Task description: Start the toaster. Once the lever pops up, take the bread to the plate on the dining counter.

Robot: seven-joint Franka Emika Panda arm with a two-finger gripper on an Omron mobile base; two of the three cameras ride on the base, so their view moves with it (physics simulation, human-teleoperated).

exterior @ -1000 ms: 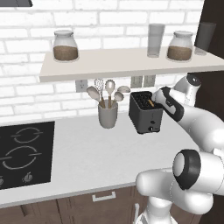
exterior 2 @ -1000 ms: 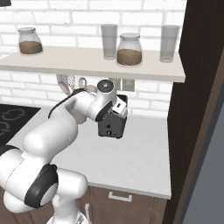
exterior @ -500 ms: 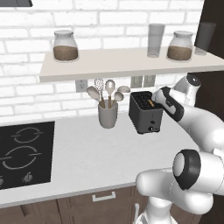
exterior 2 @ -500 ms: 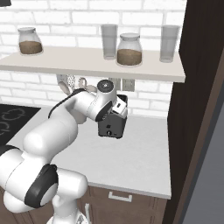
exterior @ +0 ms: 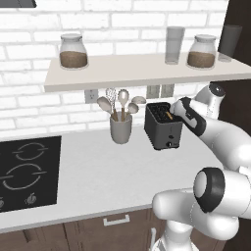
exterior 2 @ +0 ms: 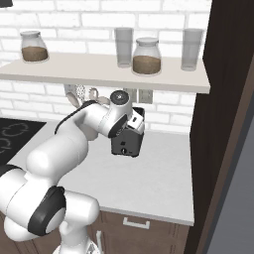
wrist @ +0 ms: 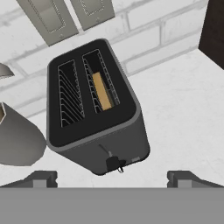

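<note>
Left base view: boxy matte-black toaster (exterior: 163, 126) on pale speckled counter (exterior: 98, 171), right of grey utensil cup (exterior: 120, 129); tan bread (exterior: 168, 116) edge in right slot.
Right base view: toaster (exterior 2: 127, 141) half hidden behind white arm.
Hand view: gripper (wrist: 111, 176) wide open, empty, above toaster (wrist: 94, 109); bread (wrist: 101, 90) deep in ribbed slot; fingertips in view.

No text, label, brand, number or sign can be read in any of the views.
</note>
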